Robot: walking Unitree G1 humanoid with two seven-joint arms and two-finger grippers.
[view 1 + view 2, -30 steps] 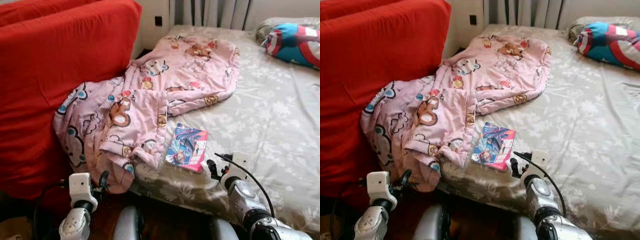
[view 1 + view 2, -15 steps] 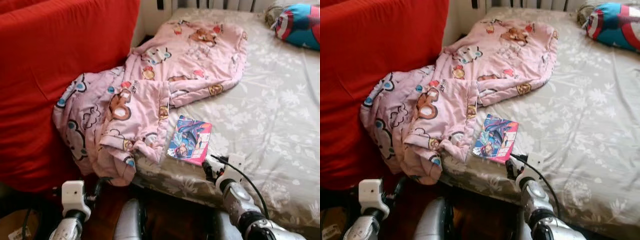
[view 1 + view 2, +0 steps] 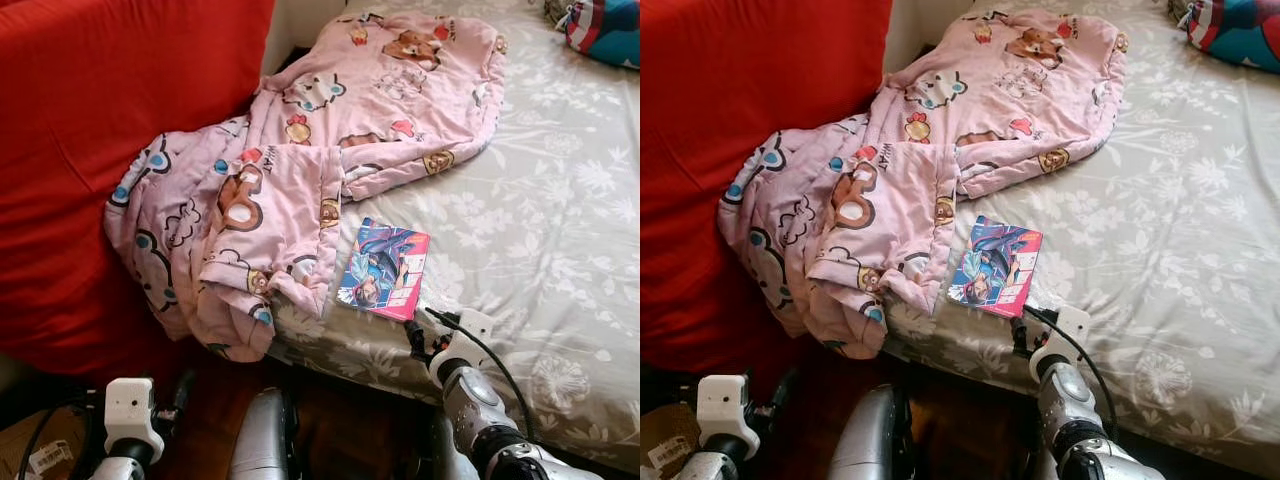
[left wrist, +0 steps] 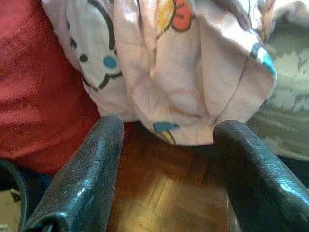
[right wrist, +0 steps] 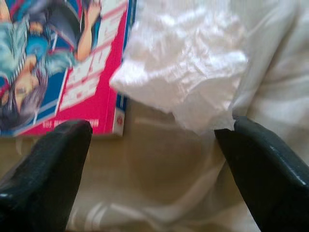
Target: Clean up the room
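Here the right claw (image 5: pixel 152 159) hovers wide open and empty over the bed (image 3: pixel 560 200) beside the comic book (image 3: pixel 384 267); the left claw (image 4: pixel 166 169) gapes, empty, below the pink blanket (image 3: pixel 300 170).

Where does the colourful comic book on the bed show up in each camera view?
Left eye view: colourful comic book lies near the bed's front edge, beside the pink cartoon-print blanket.
Right eye view: same spot, just beyond the right gripper.
Left wrist view: not in it.
Right wrist view: one corner.
Shared landmark: the blanket.
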